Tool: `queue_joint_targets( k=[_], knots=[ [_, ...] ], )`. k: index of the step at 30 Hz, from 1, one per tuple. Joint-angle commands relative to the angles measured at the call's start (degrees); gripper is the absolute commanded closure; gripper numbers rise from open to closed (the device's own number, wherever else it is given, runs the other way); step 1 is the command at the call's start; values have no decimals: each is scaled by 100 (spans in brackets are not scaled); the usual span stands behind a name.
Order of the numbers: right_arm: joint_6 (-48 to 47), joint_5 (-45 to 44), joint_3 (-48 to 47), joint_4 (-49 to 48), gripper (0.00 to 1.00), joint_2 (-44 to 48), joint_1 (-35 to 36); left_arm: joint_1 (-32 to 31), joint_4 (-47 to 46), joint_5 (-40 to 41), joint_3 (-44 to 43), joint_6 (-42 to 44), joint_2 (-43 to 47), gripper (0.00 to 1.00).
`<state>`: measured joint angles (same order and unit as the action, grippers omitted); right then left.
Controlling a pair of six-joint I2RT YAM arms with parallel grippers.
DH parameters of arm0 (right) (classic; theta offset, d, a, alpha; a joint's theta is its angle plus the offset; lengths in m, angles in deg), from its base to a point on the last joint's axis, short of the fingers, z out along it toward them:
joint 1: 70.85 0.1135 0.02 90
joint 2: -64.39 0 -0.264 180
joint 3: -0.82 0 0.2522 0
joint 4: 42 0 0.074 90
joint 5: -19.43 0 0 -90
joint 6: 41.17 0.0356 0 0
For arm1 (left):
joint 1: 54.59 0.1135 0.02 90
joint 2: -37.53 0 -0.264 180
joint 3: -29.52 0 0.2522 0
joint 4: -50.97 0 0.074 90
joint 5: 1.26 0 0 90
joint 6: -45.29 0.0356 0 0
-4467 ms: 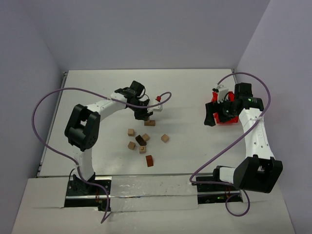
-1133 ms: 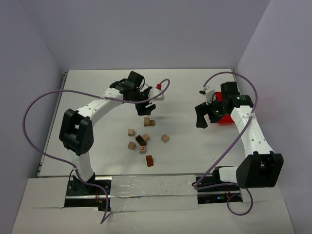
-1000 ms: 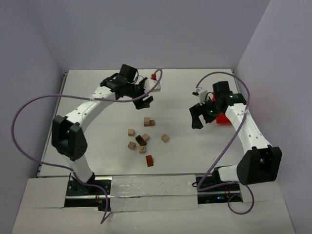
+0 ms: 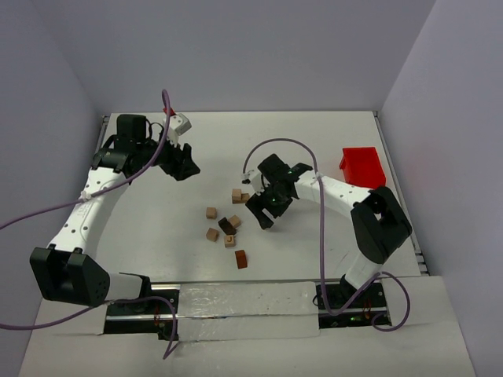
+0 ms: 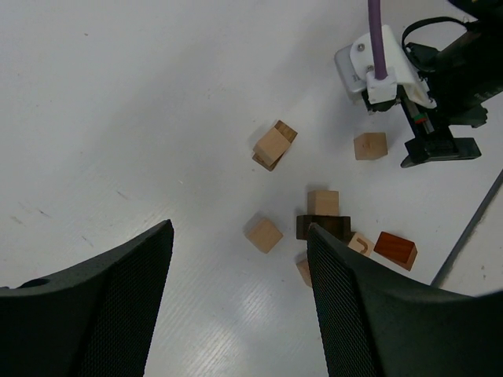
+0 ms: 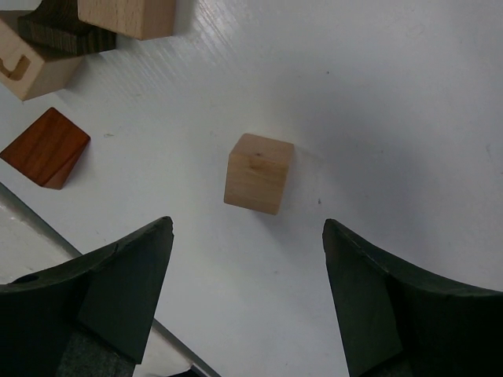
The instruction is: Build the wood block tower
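Several small wooden blocks lie loose mid-table. A tan cube sits on a brown piece as a short stack (image 4: 238,195), also seen in the left wrist view as the stack (image 5: 273,145). Close by are a dark block (image 4: 227,225) and a reddish block (image 4: 240,259). My right gripper (image 4: 264,212) hangs open low over a lone tan cube (image 6: 259,173), which lies just ahead of the open right gripper (image 6: 247,225), touching neither finger. My left gripper (image 4: 182,162) is open and empty, high at the far left; in its own view the left gripper (image 5: 238,228) looks down on the blocks.
A red plastic bin (image 4: 364,167) stands at the table's right side. Purple cables loop over both arms. In the right wrist view a grooved tan block (image 6: 31,67) and a reddish block (image 6: 45,148) lie to the left of the lone cube.
My right arm has swung from the red bin to the blocks and come down over the lone tan cube. My left arm has pulled back from the stack to the far left.
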<state>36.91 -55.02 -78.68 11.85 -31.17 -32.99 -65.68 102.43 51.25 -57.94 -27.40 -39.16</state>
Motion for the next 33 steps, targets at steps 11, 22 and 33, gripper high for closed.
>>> queue_joint_targets(
  k=[11, 22, 33],
  knots=[
    [-79, -488, 249, -556, 42, -305, 309, 98, 45, -67, 188, -36, 373, 26],
    [-1092, -614, -168, -79, 69, -302, 189, 289, 86, -32, 346, -3, 548, 26],
    [-1002, -96, -705, 572, 27, -514, 54, 379, 194, -22, 440, 140, 643, 26]
  ],
)
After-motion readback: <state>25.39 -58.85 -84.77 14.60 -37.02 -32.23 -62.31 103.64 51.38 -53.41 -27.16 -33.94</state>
